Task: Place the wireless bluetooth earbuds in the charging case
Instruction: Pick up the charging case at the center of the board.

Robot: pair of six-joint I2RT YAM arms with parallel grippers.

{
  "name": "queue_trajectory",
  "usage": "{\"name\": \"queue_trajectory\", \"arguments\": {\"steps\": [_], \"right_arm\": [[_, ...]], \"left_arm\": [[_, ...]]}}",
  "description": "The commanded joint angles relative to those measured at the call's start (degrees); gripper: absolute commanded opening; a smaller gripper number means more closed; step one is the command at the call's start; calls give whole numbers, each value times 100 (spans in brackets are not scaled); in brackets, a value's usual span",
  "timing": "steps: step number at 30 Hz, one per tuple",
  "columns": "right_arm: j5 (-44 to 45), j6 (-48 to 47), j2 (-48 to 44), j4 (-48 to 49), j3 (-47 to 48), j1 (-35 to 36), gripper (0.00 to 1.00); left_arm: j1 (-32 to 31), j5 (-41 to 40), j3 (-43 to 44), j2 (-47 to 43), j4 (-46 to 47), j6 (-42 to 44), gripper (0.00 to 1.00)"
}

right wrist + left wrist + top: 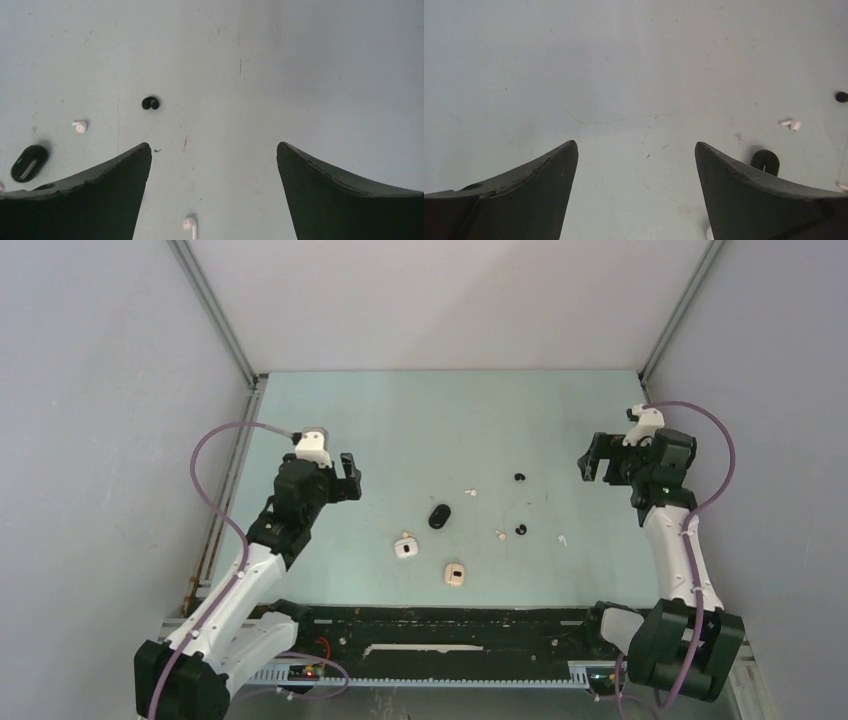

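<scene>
At frame centre: earbuds [500,535] lying loose among three cases on the table [400,420].
Left gripper [352,477], mid-left, and right gripper [586,460], mid-right, hover with jaws wide apart, empty. Two black earbuds [519,477] and three white earbuds [470,493] lie right of the black case [439,516]; white case [405,546] and beige case [455,574] sit lower centre.
</scene>
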Motion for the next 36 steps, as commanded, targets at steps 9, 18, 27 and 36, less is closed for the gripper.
{"name": "queue_trajectory", "arguments": {"steps": [9, 18, 27, 36], "right_arm": [[-1754, -1226, -705, -1268, 437, 716, 100], [-1608, -2175, -70, -1303, 778, 3376, 87], [-1414, -2280, 1046, -919, 904, 4392, 81], [-1819, -1651, 1249, -1071, 1117, 3367, 70]], "left_arm": [[-238, 531, 320, -116, -737, -218, 98], [-277, 940, 531, 227, -1161, -102, 87], [-926, 830, 620, -44, -1180, -342, 72], [-3476, -113, 1749, 2244, -1264, -1134, 72]]}}
